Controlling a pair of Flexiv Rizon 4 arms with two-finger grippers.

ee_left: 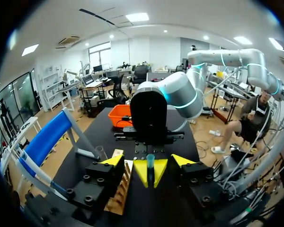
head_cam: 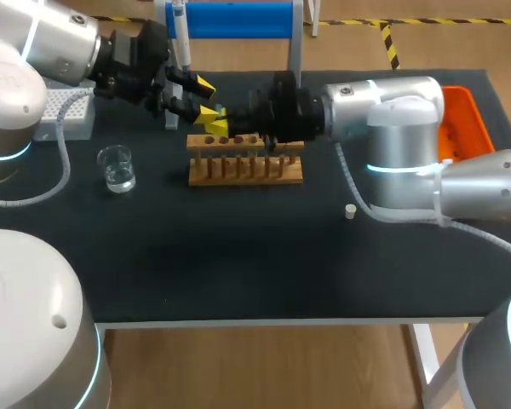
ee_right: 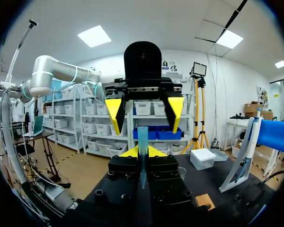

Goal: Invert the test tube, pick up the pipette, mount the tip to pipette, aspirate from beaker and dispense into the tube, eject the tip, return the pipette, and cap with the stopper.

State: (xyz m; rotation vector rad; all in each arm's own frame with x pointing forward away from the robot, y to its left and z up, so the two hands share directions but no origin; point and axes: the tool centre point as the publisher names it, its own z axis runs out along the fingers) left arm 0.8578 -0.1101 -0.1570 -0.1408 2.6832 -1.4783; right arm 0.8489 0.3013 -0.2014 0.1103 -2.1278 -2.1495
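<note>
R jaws clamp test tube (ee_right: 142, 146); L jaws wide; beaker (head_cam: 117, 167) w/ clear liquid.

Tabletop (head_cam: 238, 264): dark, matte, with a pale front edge.
Wooden rack (head_cam: 245, 169): 12 o'clock of centre, long side facing the front edge.
Beaker (head_cam: 117, 167): 10 o'clock, upright, clear liquid inside.
Stopper (head_cam: 350, 210): 3 o'clock, standing alone.
Tip box (head_cam: 64, 112): far 10 o'clock corner.
Orange tray (head_cam: 464, 119): far 2 o'clock corner.
Blue stand (head_cam: 238, 19): 12 o'clock, rear edge.
</note>
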